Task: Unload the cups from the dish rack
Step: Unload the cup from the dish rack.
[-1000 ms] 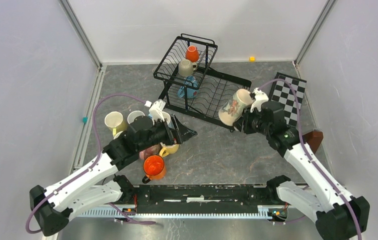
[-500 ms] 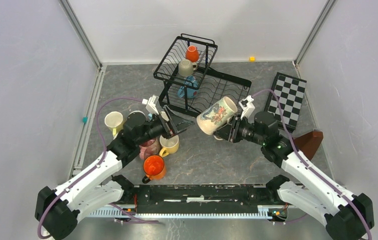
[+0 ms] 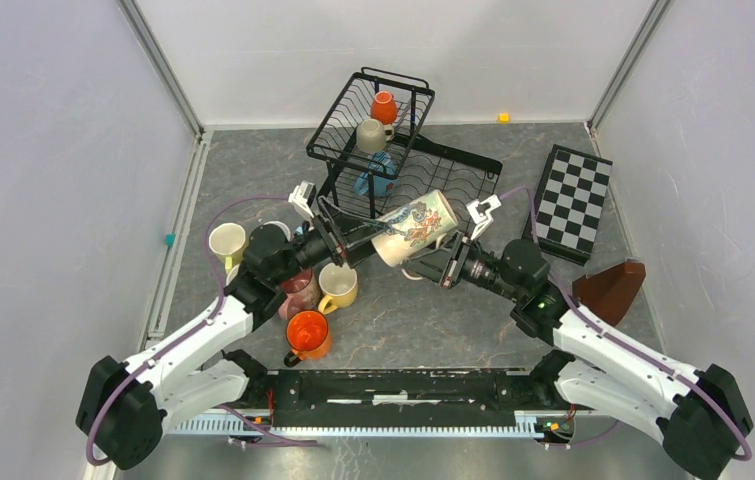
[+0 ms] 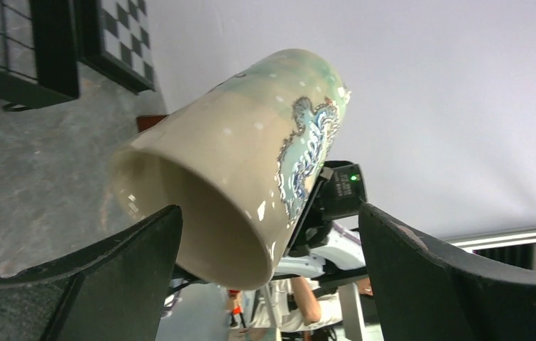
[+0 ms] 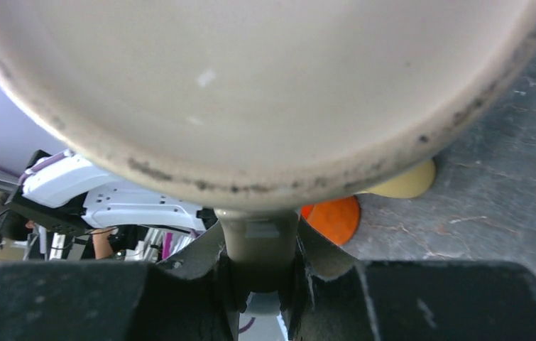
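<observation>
Patterned mug [image 3: 411,228] handover, mid-air.
Pinched by handle in right pincer [image 5: 259,266]; left pincer [image 3: 341,238] spread at nine o'clock, best closed squarely across rim before release.

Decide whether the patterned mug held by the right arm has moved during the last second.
Yes. The patterned mug has moved left, away from the checkered board, along the dish rack's front edge toward the left gripper.

Handle of beige mug [image 5: 250,85] pinched in right hand [image 5: 259,256]; orange cup [image 5: 332,217], yellow cup [image 5: 403,183] beyond.
</observation>
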`<action>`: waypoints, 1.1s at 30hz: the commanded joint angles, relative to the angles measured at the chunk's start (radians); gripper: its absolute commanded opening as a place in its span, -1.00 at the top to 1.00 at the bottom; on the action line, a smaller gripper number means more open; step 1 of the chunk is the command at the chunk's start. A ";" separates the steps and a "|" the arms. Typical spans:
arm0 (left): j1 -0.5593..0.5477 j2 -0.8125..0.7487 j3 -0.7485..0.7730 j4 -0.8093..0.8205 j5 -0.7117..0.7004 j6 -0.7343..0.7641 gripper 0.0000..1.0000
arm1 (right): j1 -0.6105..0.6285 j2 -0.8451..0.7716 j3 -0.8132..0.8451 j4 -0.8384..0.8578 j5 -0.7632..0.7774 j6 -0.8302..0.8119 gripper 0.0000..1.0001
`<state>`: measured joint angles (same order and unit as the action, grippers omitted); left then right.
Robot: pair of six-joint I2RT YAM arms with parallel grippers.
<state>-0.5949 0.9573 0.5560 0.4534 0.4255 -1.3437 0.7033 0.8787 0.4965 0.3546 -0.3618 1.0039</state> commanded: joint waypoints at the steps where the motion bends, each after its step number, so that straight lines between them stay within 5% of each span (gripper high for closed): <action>1: 0.005 0.015 -0.008 0.223 0.035 -0.166 -0.96 | 0.047 0.008 0.013 0.320 0.068 0.041 1.00; 12: -0.005 0.047 -0.017 0.347 0.053 -0.292 -0.24 | 0.130 0.068 -0.005 0.454 0.134 0.061 1.00; 20: -0.013 0.070 -0.014 0.390 0.058 -0.314 0.89 | 0.151 0.062 -0.024 0.460 0.156 0.058 1.00; 28: -0.016 0.058 0.029 0.313 0.063 -0.262 0.95 | 0.152 0.024 0.007 0.312 0.185 -0.023 0.97; 30: -0.016 0.049 0.050 0.281 0.067 -0.235 0.95 | 0.153 0.009 0.028 0.236 0.194 -0.068 0.66; 33: -0.016 0.028 0.094 0.203 0.070 -0.175 0.95 | 0.152 -0.029 0.058 0.093 0.235 -0.136 -0.09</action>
<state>-0.6155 1.0256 0.5652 0.7444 0.4736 -1.6264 0.8581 0.9146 0.4736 0.5705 -0.1967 1.0416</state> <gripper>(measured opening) 0.181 0.386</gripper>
